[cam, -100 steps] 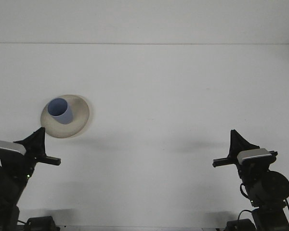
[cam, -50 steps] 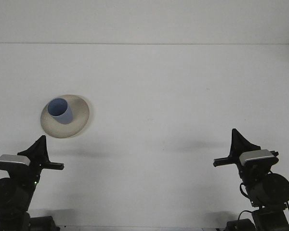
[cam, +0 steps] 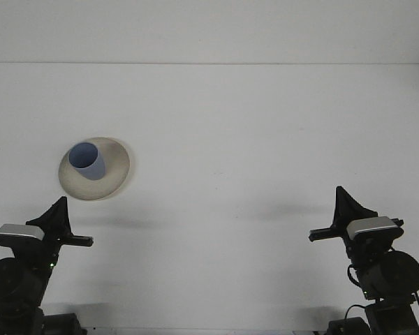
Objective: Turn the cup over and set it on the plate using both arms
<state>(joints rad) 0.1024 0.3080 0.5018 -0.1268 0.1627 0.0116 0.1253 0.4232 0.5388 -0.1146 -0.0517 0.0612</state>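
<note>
A light blue cup stands upright, mouth up, on a beige plate at the left-middle of the white table. My left gripper is well above the table at the bottom left, just in front of the plate and apart from it, with nothing in it. At the bottom right my right gripper hangs far from cup and plate, also with nothing in it. Both grippers point away from the camera.
The white table runs back to a pale wall. Both arm bases sit at the near edge, one in each lower corner.
The left arm has pulled back and down toward its base, away from the plate, then stopped. The right arm has barely moved. Cup and plate are unchanged.
</note>
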